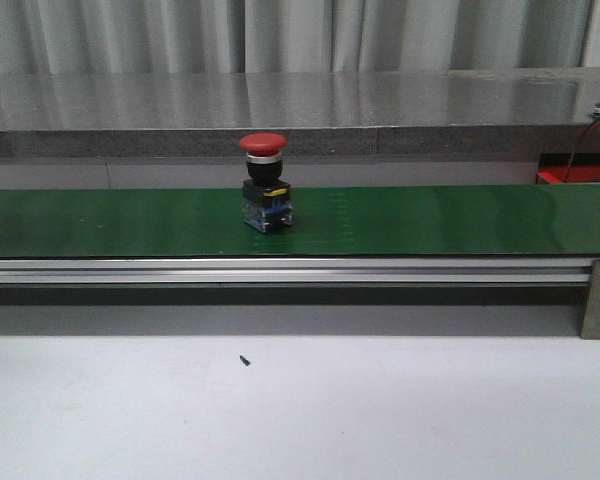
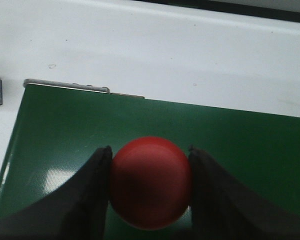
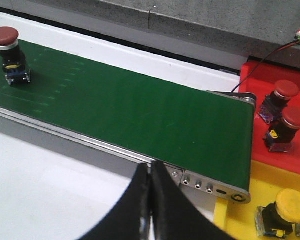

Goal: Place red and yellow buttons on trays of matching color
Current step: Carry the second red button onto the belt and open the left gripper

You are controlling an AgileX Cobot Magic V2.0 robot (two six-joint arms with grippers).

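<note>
Left hand around red button (belt below)

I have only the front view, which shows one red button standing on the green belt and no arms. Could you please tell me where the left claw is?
Observer: The left claw is over the belt near one end, with its fingers against both sides of a second red button.
Operator: Thank you. And the right claw?
Observer: The right claw is shut and empty, on the robot's side of the belt.
Operator: What is on the trays?
Observer: The red tray holds two red buttons, and the yellow tray holds at least two buttons.
</note>
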